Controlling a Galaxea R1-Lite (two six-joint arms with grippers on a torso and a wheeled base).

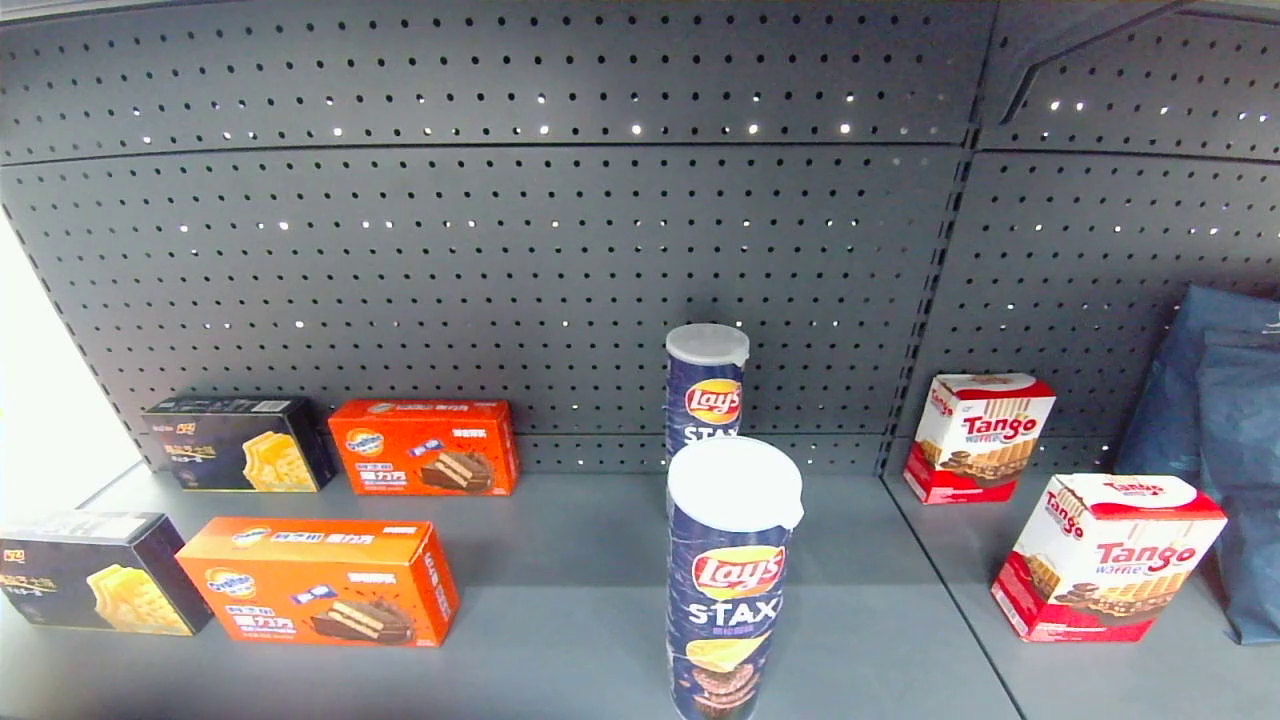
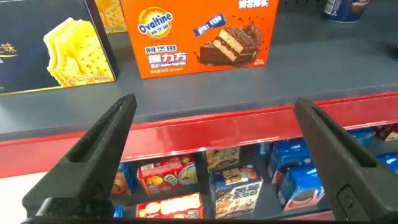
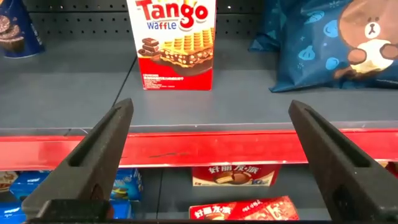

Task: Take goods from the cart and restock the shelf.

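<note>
— Both claws?
— Your left claw (image 2: 214, 102) and right claw (image 3: 209, 104) gape empty before the shelf (image 1: 580, 610).
— Risk?
— The front chip can (image 1: 733, 590) stands tall and narrow; you could topple it while restocking.

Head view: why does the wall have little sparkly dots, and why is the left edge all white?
In the head view, light shines through holes in the pegboard panel, making bright dots; the left edge beside the front black box is washed out by glare; the seams look bowed by the lens.
</note>
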